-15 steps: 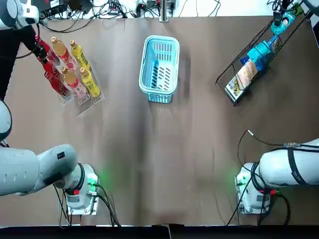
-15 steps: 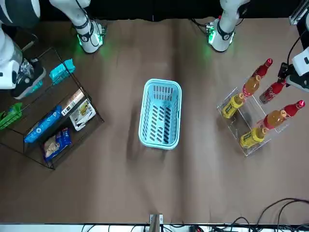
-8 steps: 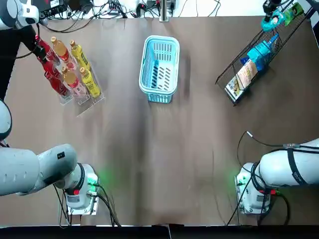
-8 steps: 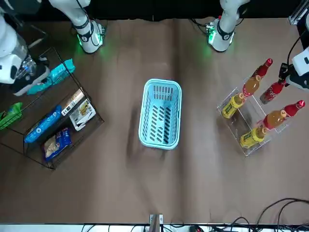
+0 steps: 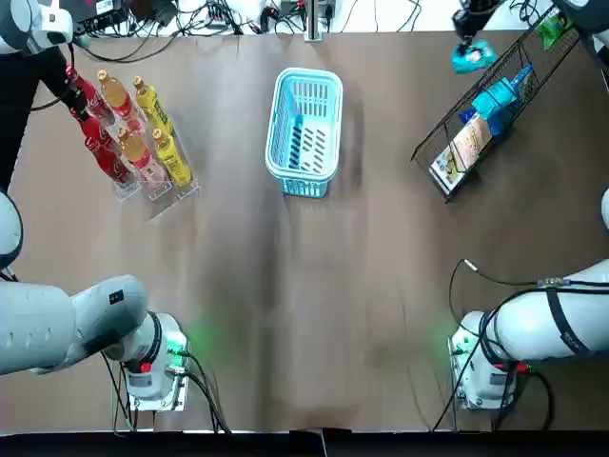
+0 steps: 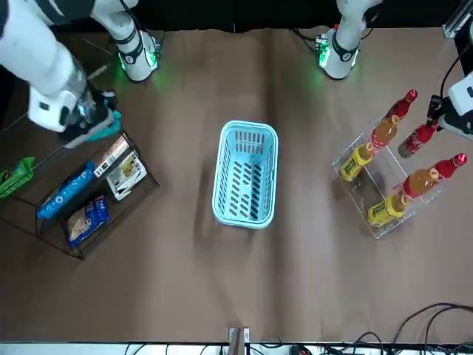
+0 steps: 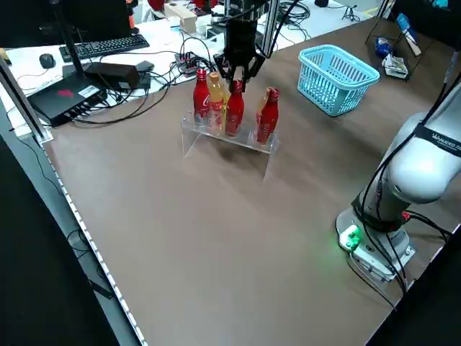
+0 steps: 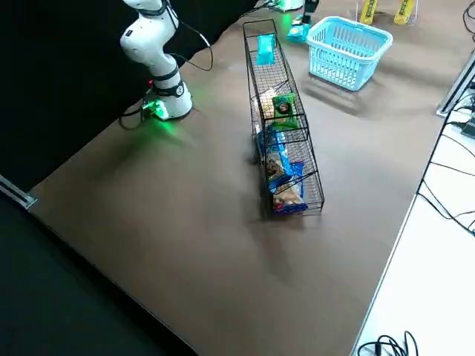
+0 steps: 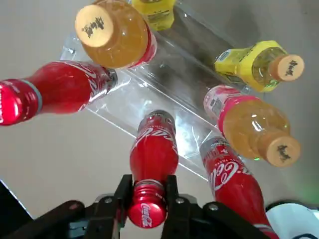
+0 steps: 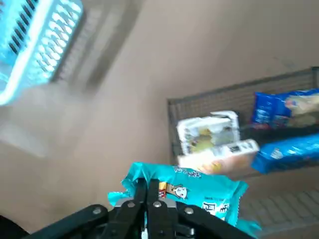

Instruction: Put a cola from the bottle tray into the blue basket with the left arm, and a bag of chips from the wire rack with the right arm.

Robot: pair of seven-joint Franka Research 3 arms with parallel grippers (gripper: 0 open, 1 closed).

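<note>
Pinching the top edge of a teal bag of chips [image 10: 195,191], the right gripper [image 10: 151,197] holds it in the air just beside the wire rack [image 5: 430,141], on the blue basket's [image 5: 306,74] side. The left gripper [image 9: 147,199] is clamped on the neck of a cola [image 9: 153,154] standing in the bottle tray [image 9: 172,87].

The basket [image 5: 304,133] sits between bottle tray [image 5: 169,200], left, with perhaps 7 bottles [image 5: 134,148], and wire rack [image 5: 447,143], right.
</note>
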